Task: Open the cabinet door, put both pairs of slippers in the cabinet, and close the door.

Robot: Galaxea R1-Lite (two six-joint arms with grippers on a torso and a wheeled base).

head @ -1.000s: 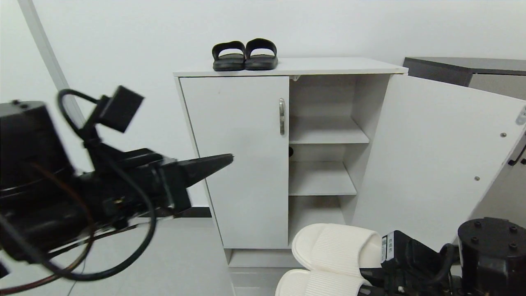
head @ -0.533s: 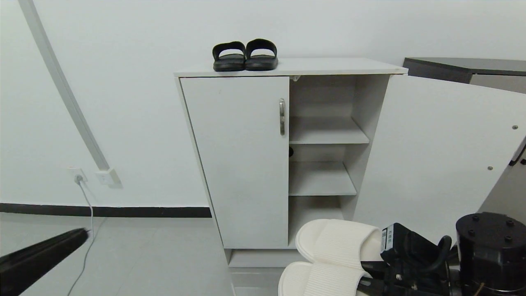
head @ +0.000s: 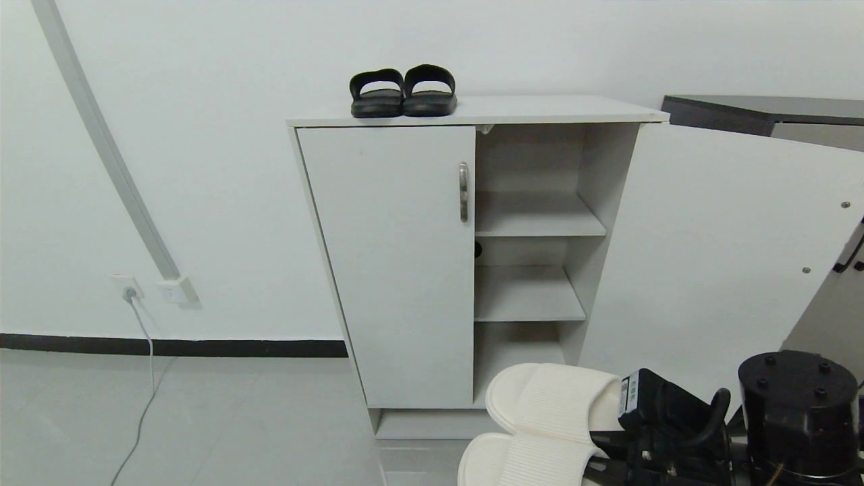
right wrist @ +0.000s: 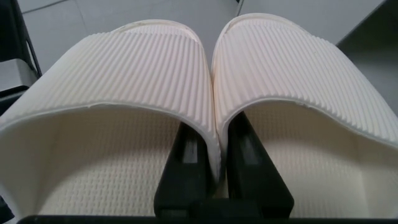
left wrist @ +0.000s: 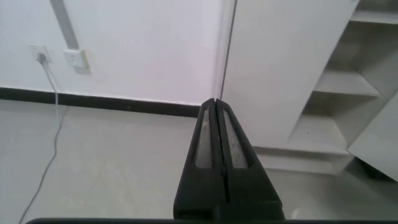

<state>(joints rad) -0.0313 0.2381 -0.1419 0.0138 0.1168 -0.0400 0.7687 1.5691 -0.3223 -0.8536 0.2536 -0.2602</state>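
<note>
right wrist view | right gripper (right wrist: pixel 216 149) clenched on inner walls of white slippers (right wrist: pixel 149 81) | left gripper (left wrist: pixel 216 121) pressed closed, empty | risks slipping from thin pinch, snagging cabinet shelf (head: pixel 523 297)

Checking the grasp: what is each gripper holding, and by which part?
Right gripper pinches the white slippers by their adjoining inner sides; left gripper holds nothing.

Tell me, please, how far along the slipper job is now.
Done: the right door stands open. In hand: the right gripper is shut on the white slippers, low before the cabinet. Left: shelving them, then the black slippers on the cabinet top, and closing the door.
</note>
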